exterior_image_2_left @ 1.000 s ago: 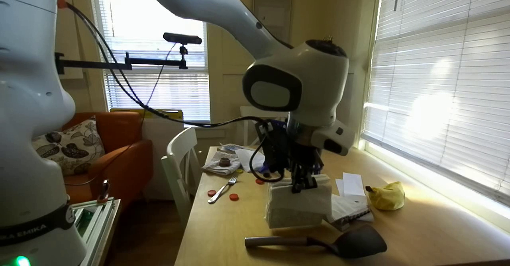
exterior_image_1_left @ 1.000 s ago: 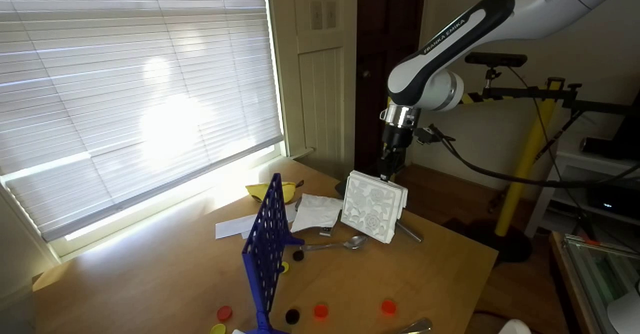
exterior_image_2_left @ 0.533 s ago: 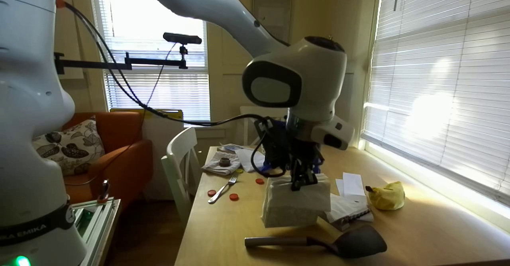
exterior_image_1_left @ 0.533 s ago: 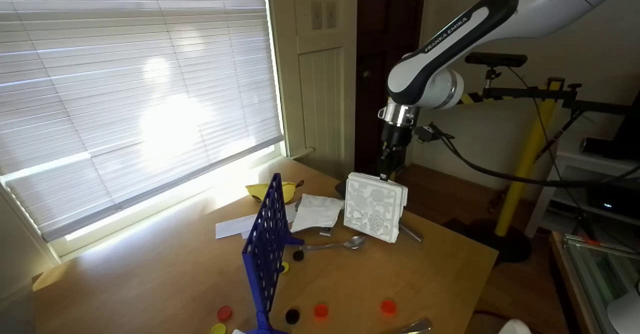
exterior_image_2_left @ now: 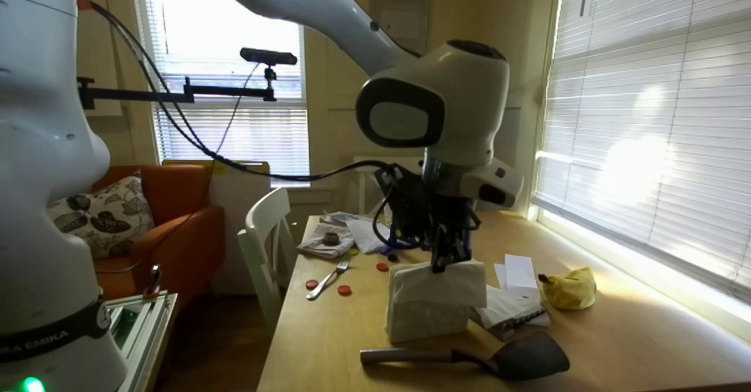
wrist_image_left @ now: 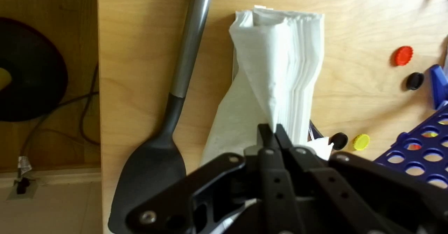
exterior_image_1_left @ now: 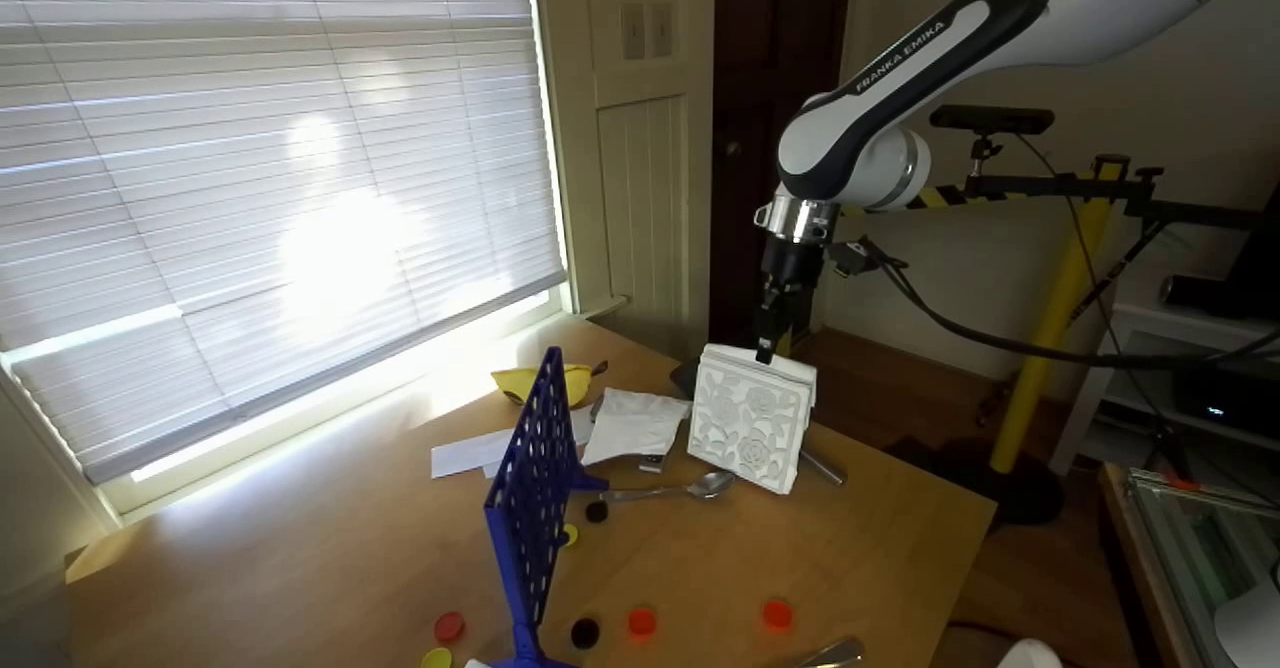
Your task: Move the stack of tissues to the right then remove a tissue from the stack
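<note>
The stack of tissues (exterior_image_1_left: 755, 426) is a white block standing on edge on the table, its embossed rose face showing. It also shows in an exterior view (exterior_image_2_left: 425, 323) with a sheet hanging over its top, and as upright layers in the wrist view (wrist_image_left: 302, 66). My gripper (exterior_image_1_left: 765, 356) is at the stack's top edge, seen also in an exterior view (exterior_image_2_left: 450, 263). In the wrist view my fingertips (wrist_image_left: 272, 127) are nearly together on the thin fold of a white tissue (wrist_image_left: 260, 52) at the stack's side. Most layers lie outside the fingers.
A black spatula (exterior_image_2_left: 528, 358) lies close beside the stack, also in the wrist view (wrist_image_left: 189, 48). A blue perforated rack (exterior_image_1_left: 530, 508), a spoon (exterior_image_1_left: 710, 485), loose white papers (exterior_image_1_left: 632, 423) and several caps lie around. A yellow pouch (exterior_image_2_left: 569, 289) and a fork (exterior_image_2_left: 328, 280) are farther off.
My gripper has risen slightly and its fingertips now sit higher on the stack's top edge. The stack's bottom has shifted slightly down, and its tilt has changed a little.
</note>
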Tool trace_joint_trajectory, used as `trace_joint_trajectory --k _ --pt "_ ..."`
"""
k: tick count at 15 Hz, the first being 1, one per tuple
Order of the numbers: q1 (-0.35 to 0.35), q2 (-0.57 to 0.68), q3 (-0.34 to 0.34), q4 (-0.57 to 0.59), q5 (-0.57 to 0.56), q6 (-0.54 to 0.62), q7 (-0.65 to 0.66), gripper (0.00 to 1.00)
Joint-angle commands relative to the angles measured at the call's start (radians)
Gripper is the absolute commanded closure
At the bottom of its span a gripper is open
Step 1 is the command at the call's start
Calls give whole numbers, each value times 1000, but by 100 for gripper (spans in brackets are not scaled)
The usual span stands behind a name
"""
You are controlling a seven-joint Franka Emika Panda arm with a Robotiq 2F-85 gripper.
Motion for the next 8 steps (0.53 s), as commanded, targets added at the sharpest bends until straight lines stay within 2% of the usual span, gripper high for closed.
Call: trace_joint_trajectory --k 1,8 --pt "5 -24 -4 7 -26 -33 26 99" --pt "7 -98 -12 23 -7 -106 11 99"
